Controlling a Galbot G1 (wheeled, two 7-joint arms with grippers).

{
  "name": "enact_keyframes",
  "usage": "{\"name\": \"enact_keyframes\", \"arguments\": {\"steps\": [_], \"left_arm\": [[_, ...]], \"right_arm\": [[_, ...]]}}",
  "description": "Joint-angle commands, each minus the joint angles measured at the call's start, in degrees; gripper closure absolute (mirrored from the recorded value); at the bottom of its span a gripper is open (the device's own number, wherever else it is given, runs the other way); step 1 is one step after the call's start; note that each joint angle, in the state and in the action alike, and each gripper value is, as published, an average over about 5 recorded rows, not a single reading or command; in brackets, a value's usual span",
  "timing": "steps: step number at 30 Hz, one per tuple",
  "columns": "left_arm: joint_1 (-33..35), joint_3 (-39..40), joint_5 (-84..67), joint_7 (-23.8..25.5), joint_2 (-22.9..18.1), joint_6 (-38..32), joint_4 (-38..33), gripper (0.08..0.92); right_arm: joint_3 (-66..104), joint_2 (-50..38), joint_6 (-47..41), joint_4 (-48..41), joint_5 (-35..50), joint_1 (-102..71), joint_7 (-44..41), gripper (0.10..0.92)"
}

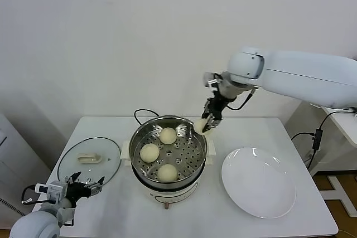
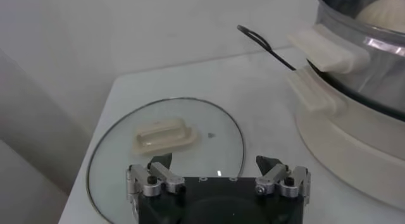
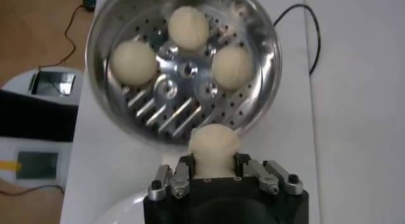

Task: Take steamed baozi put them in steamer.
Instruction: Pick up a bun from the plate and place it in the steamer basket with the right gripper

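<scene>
The steamer [image 1: 139, 137] stands mid-table, a shiny steel pot with a perforated floor on a white base. Three cream-white baozi lie in it: one at the back [image 1: 168, 135], one at the left [image 1: 149, 152], one at the front [image 1: 167, 172]. My right gripper [image 1: 204, 125] is shut on a fourth baozi [image 1: 199, 125] and holds it just above the pot's far right rim. In the right wrist view the held baozi [image 3: 214, 146] sits between the fingers, with the pot [image 3: 101, 80] beyond. My left gripper [image 1: 83, 188] is open and empty at the table's front left corner.
A flat white plate [image 1: 258, 181] lies right of the steamer. A round glass lid [image 1: 89, 160] with a cream handle [image 2: 163, 135] lies to the left, just ahead of the left gripper [image 2: 215, 165]. A black cord [image 1: 142, 112] runs behind the pot.
</scene>
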Motion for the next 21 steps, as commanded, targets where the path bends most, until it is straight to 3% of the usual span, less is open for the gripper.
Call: {"name": "enact_keyframes", "arguments": {"steps": [1,21], "left_arm": [[-0.06,0.04,0.00,0.02,0.01,0.04,0.09,0.177],[0.14,-0.20,-0.13,0.07,0.08,-0.40,0.70,0.177]], "right_arm": [[-0.45,5.37,-4.47,1.78,5.19,-2.51,6.34,0.616],[-0.74,5.21,-7.67,3.63,3.31,-10.71,13.46,0.617]]}}
